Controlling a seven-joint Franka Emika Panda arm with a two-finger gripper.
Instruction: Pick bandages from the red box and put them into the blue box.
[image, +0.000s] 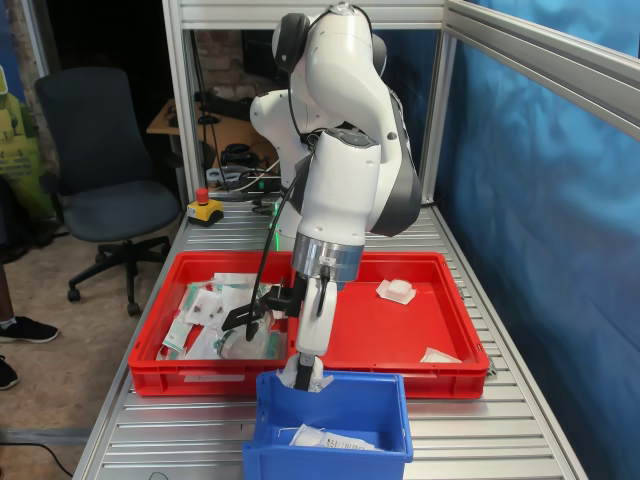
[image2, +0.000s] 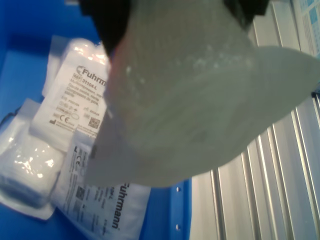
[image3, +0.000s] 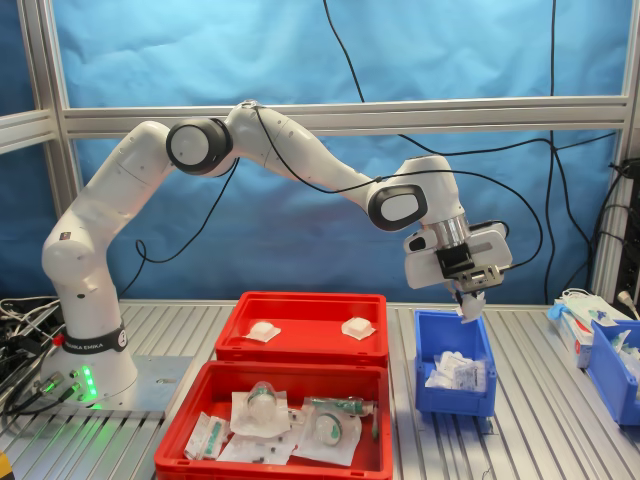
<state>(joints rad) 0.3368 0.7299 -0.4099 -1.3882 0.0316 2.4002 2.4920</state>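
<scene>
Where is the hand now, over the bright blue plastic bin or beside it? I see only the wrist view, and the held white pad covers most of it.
Observer: In the second exterior view the hand hangs above the bright blue plastic bin, near its rim, holding the white wrapped bandage.
Operator: How many bandages lie in the wide shallow red plastic tray?
Observer: Two loose bandages, lying apart on its floor.

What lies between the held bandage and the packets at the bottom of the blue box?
Nothing. In the second exterior view the gripper holds the bandage at the blue box rim, with bare air above the packets inside.
</scene>
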